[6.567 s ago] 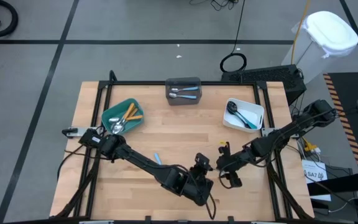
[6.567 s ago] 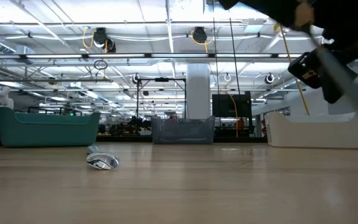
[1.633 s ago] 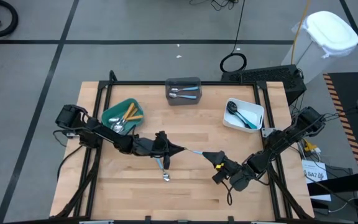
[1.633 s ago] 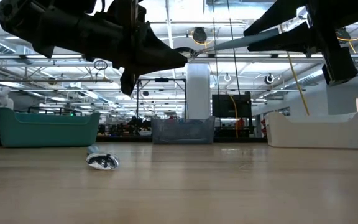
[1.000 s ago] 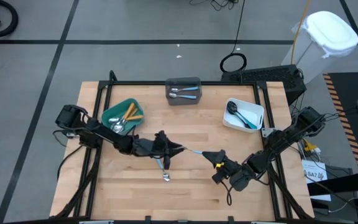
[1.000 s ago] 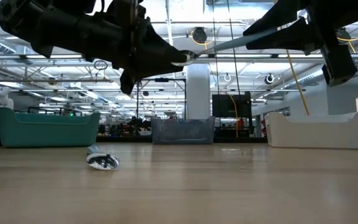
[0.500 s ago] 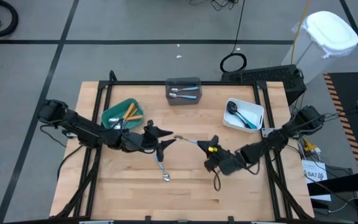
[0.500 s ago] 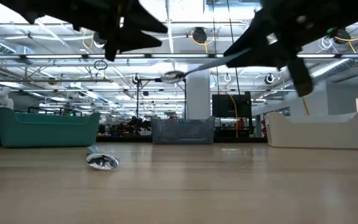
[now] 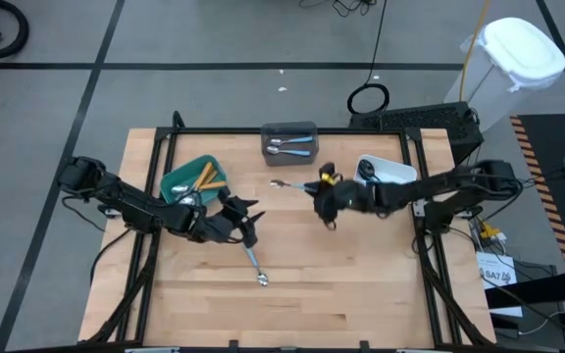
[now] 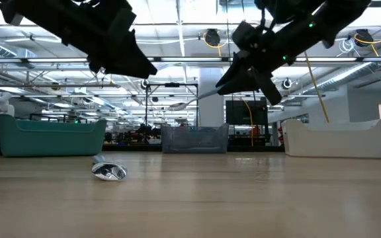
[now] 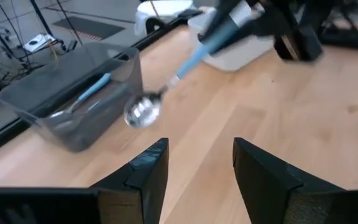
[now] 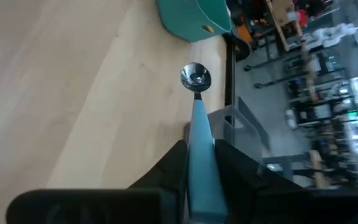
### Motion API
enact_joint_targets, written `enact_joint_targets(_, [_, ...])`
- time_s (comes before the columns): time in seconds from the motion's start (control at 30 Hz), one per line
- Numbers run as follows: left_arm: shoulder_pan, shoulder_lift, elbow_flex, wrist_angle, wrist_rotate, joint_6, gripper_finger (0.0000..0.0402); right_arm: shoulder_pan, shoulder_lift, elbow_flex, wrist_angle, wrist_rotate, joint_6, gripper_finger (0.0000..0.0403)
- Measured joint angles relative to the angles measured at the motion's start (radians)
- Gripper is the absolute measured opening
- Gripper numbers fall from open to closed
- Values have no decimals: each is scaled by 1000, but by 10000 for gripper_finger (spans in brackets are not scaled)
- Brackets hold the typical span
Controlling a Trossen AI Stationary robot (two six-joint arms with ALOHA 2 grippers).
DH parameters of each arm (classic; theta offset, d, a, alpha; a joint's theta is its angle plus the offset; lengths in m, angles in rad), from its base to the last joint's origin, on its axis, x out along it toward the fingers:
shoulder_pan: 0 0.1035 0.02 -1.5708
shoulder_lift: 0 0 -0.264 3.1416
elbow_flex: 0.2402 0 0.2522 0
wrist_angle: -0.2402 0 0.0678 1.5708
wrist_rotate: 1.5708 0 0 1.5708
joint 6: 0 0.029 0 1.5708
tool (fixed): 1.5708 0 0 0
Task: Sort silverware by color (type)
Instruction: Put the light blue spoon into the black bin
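My right gripper hangs over the far middle of the table, just near of the grey bin, and is shut on a blue-handled spoon with a silver head. My left gripper stands open above the table beside the teal bin, its fingers with nothing between them. A second blue-handled spoon lies flat on the wood, its silver head toward the near edge. My right gripper pinches the spoon's blue handle between its two fingers. The fingers come nearly level from the table's right and lie along the handle. The spoon sticks out past the fingertips toward the left, its head foremost, lifted clear of the table.
The grey bin holds blue-handled silverware, the teal bin orange-handled pieces, and the white bin at the far right black-headed ones. Open wood lies along the near half of the table.
My left gripper has opened, let go of the spoon's head end and drawn back toward the table's left. My right gripper has carried the spoon by its handle from the near right toward the far edge and the grey bin, rolling as it went.
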State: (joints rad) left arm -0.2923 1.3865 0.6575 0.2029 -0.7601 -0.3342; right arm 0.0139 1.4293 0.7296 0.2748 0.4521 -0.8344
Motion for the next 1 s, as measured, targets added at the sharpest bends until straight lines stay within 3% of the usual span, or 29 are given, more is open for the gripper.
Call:
enact_joint_targets(0.13, [2, 0, 0, -66, 0, -28, 177, -135, -22, 0, 7, -199, 14, 57])
enact_joint_targets(0.37, [-1, 0, 0, -124, 2, -80, 177, -345, -24, 0, 82, -443, 29, 59])
enact_joint_targets(0.6, [9, 0, 0, -124, 8, -80, 177, -552, -23, 0, 156, -703, 174, 59])
enact_joint_targets(0.8, [38, 0, 0, -118, 9, -68, 177, -671, -23, 0, 252, -861, 286, 59])
enact_joint_targets(1.0, [77, 1, 0, -62, 10, -60, 177, -719, -7, 42, 278, -939, 391, 59])
